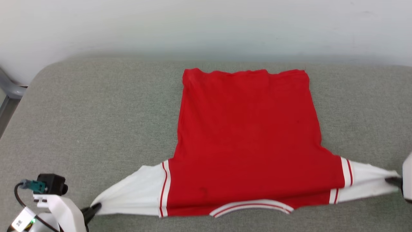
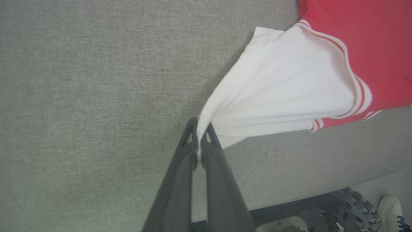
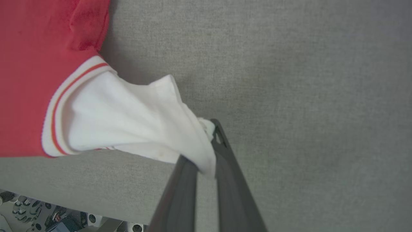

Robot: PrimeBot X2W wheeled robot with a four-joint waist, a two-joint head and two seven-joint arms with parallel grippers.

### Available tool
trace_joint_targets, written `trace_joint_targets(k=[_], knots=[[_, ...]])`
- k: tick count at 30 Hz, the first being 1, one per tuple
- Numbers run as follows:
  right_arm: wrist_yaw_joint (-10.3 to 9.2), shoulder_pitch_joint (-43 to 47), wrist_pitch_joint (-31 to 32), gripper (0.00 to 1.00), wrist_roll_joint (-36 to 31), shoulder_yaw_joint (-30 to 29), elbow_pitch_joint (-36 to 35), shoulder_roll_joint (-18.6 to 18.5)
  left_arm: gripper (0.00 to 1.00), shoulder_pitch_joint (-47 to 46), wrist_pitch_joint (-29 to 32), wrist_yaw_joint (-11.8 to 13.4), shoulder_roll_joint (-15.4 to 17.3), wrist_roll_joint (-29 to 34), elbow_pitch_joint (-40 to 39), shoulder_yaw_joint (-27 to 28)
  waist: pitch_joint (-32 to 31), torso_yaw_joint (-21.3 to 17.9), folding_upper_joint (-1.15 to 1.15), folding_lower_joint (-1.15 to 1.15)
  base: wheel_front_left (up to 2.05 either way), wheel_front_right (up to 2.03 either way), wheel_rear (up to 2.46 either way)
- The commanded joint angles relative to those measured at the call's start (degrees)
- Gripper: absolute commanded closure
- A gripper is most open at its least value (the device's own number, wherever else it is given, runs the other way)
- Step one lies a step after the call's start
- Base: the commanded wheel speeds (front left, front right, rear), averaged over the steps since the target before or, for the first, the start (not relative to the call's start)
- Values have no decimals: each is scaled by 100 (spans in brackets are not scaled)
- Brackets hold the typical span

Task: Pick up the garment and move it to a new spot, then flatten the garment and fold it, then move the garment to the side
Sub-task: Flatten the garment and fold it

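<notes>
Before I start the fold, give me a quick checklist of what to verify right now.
1. Left end effector shut on the left sleeve tip: ok.
2. Right end effector shut on the right sleeve tip: ok.
3. Shirt lying flat on the grey cushion: ok.
4. Both sleeves stretched outward: ok.
5. Far hem straight: ok, slightly wavy.
6. Underside layer smooth: cannot tell.
</notes>
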Motion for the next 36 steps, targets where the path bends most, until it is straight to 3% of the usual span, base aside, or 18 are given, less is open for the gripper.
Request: trace_joint_targets(k=[1, 5, 10, 11, 12, 18, 28, 36], knots=[[-16, 138, 66, 100, -28, -107, -27, -59, 100, 116, 28, 69, 116, -25, -12, 68, -30, 7, 0, 1, 0, 0, 0], [-15, 647, 596, 100, -99, -424, -439, 76, 100, 533, 212, 186, 169, -238, -458, 64, -74, 27, 0, 1, 0, 0, 0], [-14, 1058, 822, 100, -301, -789, -965, 312, 100, 781, 311, 289, 98, -380, -905, 6, -43, 57, 0, 1, 0, 0, 0], [-14, 1069, 784, 68, -344, -822, -1095, 349, 100, 794, 329, 299, 75, -399, -991, -7, -31, 64, 0, 1, 0, 0, 0], [-14, 1088, 781, 0, -367, -867, -1180, 377, 100, 800, 334, 310, 56, -422, -1083, -15, -21, 72, 0, 1, 0, 0, 0], [-11, 997, 972, 0, -326, -1032, -1719, 482, 100, 748, 426, 386, 31, -373, -1691, -85, 119, 164, 0, 1, 0, 0, 0], [-11, -151, 1124, 0, -343, -1141, -2498, 398, 100, 575, 674, 726, 228, 44, -3129, -236, 941, 574, 0, 1, 0, 0, 0], [-11, -1466, 1460, 0, -866, -1168, -2258, 171, 100, 223, 847, 852, 233, 499, -3947, -445, 1866, 1217, 0, 1, 0, 0, 0]])
